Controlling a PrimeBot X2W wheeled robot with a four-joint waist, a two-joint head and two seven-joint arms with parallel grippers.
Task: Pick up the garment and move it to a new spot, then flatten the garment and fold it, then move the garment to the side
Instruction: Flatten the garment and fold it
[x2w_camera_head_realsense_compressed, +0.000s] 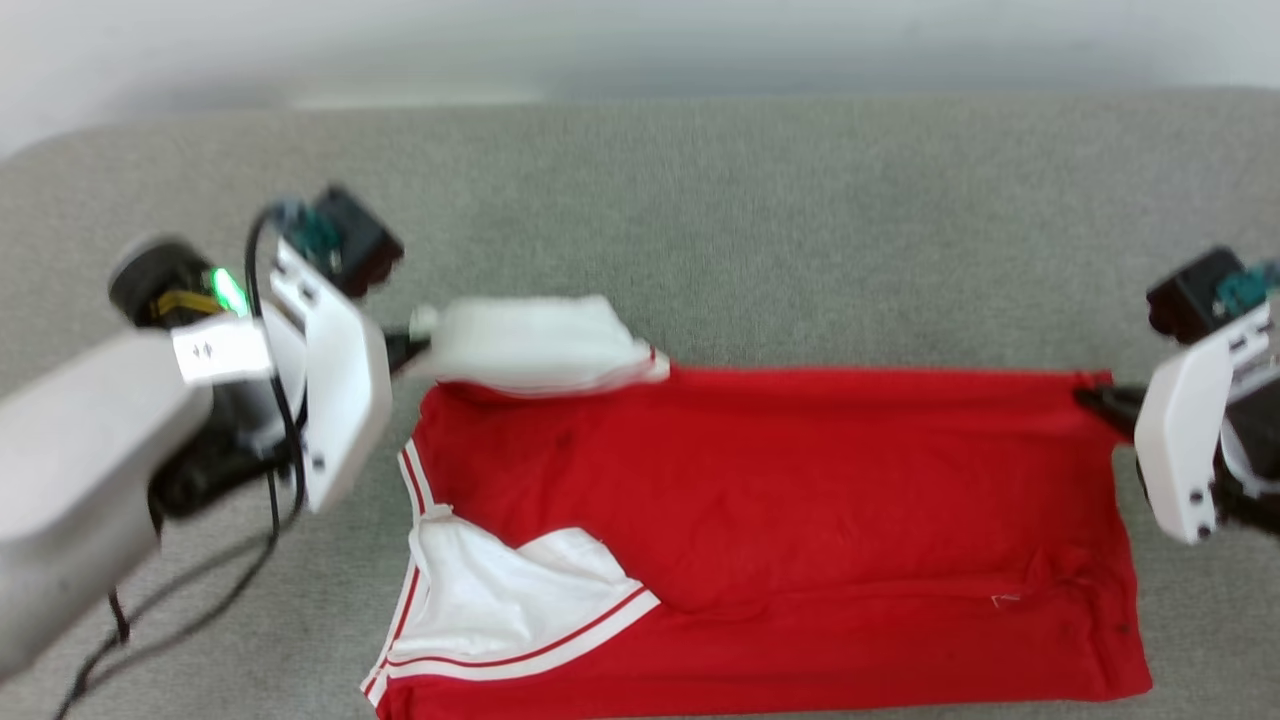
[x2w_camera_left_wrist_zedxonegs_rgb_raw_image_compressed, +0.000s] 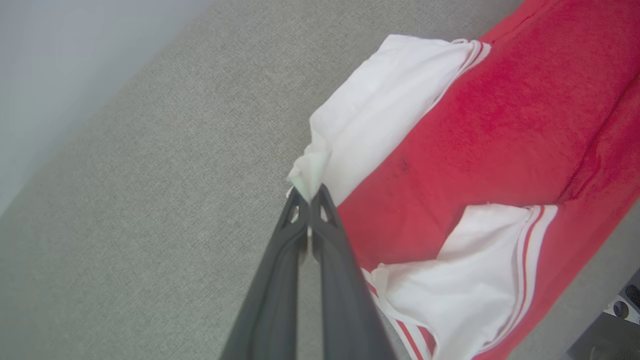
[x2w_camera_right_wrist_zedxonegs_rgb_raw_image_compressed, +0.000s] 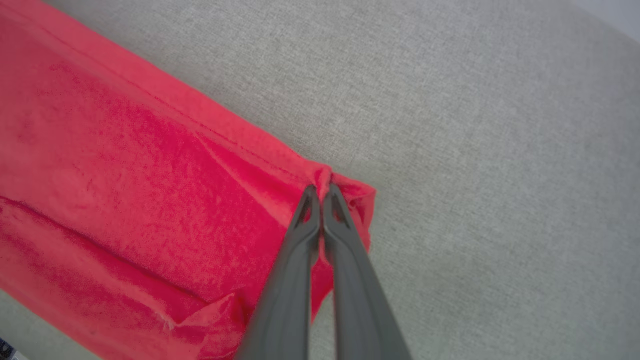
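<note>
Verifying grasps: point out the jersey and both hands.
jersey (x2w_camera_head_realsense_compressed: 780, 500): head view, red body panel.
left hand (x2w_camera_left_wrist_zedxonegs_rgb_raw_image_compressed: 310, 194): left wrist view, fingertips pinching white sleeve.
right hand (x2w_camera_right_wrist_zedxonegs_rgb_raw_image_compressed: 321, 190): right wrist view, fingertips pinching red corner.

A broad grey woven-fabric surface (x2w_camera_head_realsense_compressed: 760, 220) runs back to a pale wall. Directly on it lies a red soft-fabric T-shirt (x2w_camera_head_realsense_compressed: 780, 520) with white, stripe-trimmed sleeves. It is spread sideways and lightly wrinkled, sleeves to the left, hem to the right.

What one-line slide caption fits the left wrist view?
Left end effector shut on a white sleeve of the red jersey lying on a grey surface.
</note>
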